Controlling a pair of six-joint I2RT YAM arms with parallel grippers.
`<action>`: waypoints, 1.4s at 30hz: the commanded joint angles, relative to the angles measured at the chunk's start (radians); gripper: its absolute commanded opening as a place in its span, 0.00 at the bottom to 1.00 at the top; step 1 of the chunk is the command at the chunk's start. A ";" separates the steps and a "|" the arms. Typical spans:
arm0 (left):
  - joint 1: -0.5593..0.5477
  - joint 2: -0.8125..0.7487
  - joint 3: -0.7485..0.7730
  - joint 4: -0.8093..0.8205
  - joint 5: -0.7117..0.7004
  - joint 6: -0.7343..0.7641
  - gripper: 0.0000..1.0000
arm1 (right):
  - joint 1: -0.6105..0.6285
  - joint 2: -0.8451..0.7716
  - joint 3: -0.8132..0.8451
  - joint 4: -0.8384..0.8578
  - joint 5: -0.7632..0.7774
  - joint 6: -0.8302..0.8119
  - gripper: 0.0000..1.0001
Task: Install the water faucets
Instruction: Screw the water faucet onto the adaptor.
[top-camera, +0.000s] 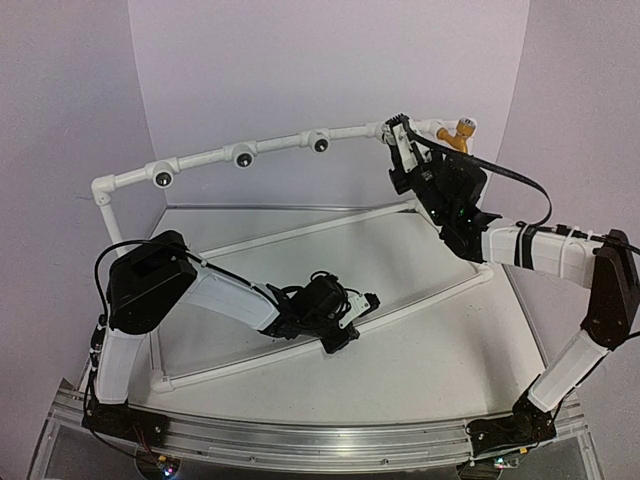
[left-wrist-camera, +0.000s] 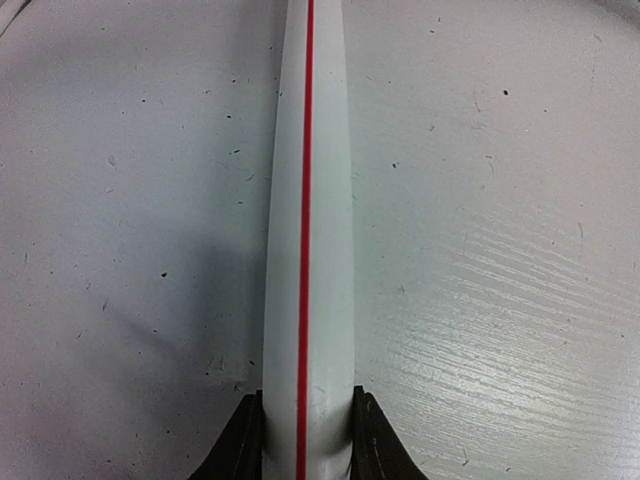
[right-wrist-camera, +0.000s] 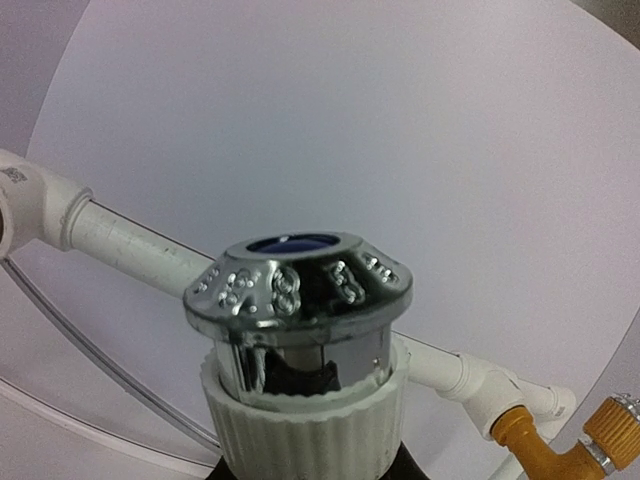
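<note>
Pipe frame (top-camera: 200, 160), two grips.
We log left gripper (left-wrist-camera: 307, 440) clamped on red-striped pipe (left-wrist-camera: 325, 250); right gripper (right-wrist-camera: 305, 472), mostly cut off, clamped on white faucet (right-wrist-camera: 300, 420); cap (right-wrist-camera: 300, 275) embossing unreadable.

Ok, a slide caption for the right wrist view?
Right gripper holds the white faucet, chrome cap up, in front of the pipe, whose end already carries the yellow faucet.

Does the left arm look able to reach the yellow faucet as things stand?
Probably not. The left pincer is shut on the low pipe, and the yellow faucet sits at the raised frame's far right end, with the right arm beside it.
</note>
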 joint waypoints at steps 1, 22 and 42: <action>-0.035 0.126 -0.067 -0.246 0.019 -0.011 0.00 | -0.070 0.058 0.067 -0.131 0.218 0.164 0.00; -0.034 0.133 -0.061 -0.249 0.022 -0.008 0.00 | -0.070 0.058 0.068 -0.237 0.287 0.591 0.00; -0.035 0.145 -0.049 -0.257 0.018 -0.011 0.00 | -0.070 0.057 0.088 -0.334 0.318 1.012 0.00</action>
